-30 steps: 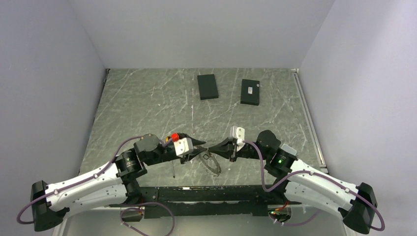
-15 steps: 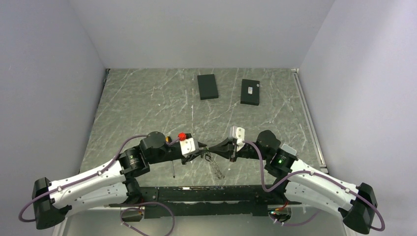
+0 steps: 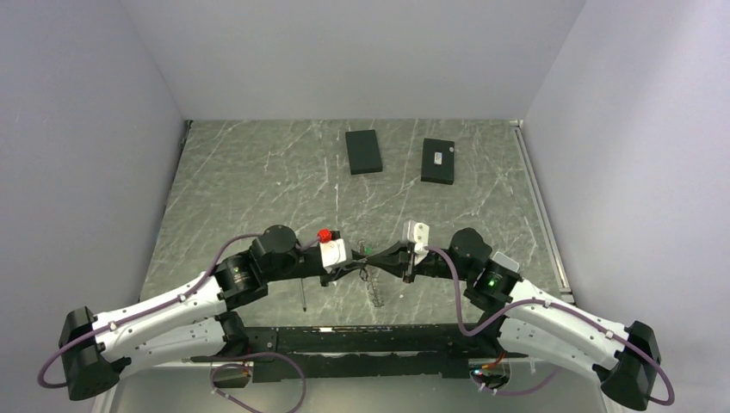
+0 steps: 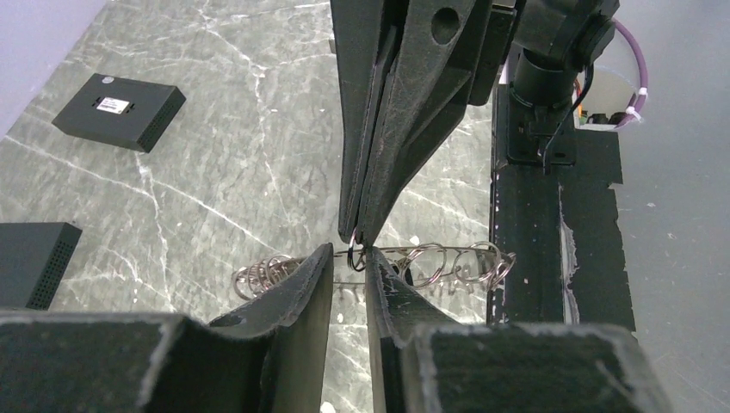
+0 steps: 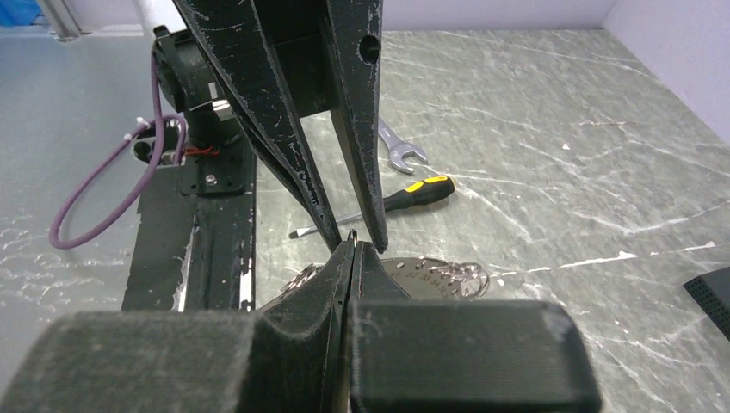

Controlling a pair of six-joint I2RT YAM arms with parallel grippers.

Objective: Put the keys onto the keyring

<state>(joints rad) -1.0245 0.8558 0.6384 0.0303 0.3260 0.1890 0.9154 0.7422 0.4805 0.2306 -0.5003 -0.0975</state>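
The grey marbled surface (image 3: 258,172) carries two black boxes (image 3: 363,151) far off at 12 o'clock, of no concern here. The work is at 6 o'clock, near the arm bases, where the two arms meet tip to tip.

The left end effector (image 5: 355,243) comes in from 9 o'clock with its jaws narrowly apart, one finger on either side of a thin wire loop. The right end effector (image 4: 360,225) comes in from 3 o'clock, clamped tight on that same loop. A black-and-yellow screwdriver (image 5: 411,193) lies at 8 o'clock of the meeting point, out of the way.

The keyring (image 5: 419,269) hangs below the right tips, its small rings and chain trailing toward 6 o'clock. Whether it touches the surface I cannot tell. No keys can be made out at the tips.

The step in hand looks like taking a second pinch on the loop, to steady or part it. To do it well, the left jaws should close slowly and squarely, so the wire seats between the pads rather than skating off an edge. The right grip should be held rigid meanwhile. Neither arm should pull until both pinches are firm, since a thin wire may twist, spring free and drop the whole bunch.
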